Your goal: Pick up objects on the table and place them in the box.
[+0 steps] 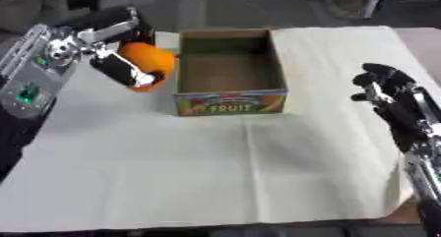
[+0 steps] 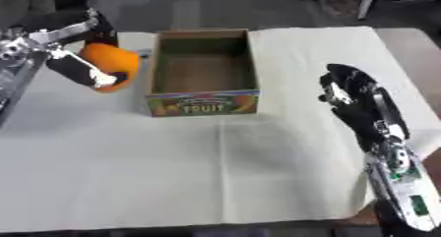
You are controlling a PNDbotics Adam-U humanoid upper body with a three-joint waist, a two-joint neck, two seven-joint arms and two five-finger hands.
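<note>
An orange [image 1: 149,59] is held in my left hand [image 1: 120,66], whose fingers curl round it, just left of the box and above the table. The cardboard box [image 1: 231,102] with a "FRUIT" label on its front stands open at the table's middle back, and its inside looks bare. At the table's right side my right hand [image 2: 344,91] hovers with relaxed fingers and nothing in it.
A white cloth [image 1: 215,172] covers the table, with its front edge near the bottom of the view. My right forearm [image 2: 396,177] runs along the cloth's right edge. Dark floor and some objects lie beyond the far edge.
</note>
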